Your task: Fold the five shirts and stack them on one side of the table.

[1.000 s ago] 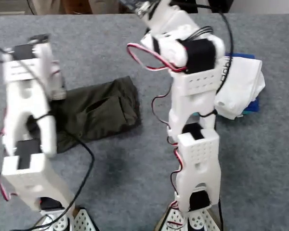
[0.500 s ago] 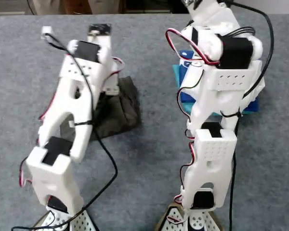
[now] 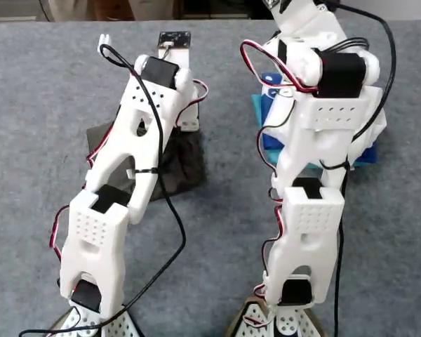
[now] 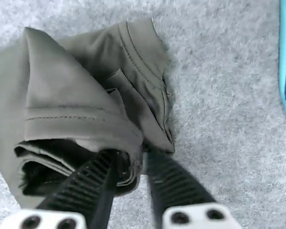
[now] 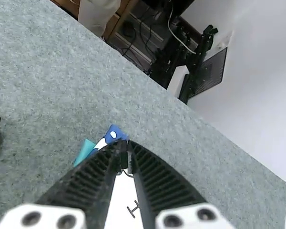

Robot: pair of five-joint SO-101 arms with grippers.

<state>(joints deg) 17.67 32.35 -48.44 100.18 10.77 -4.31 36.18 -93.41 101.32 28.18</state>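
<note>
One left tool (image 4: 131, 164), pinching olive shirt (image 4: 81, 95)

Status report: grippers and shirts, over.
Left gripper shut on olive shirt, at its edge. Right gripper shut, above the stack. Right arm may block placing.

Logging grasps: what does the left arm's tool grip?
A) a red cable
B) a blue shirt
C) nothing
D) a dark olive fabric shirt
D: the left tool is closed on a folded edge of the dark olive fabric shirt.
</note>
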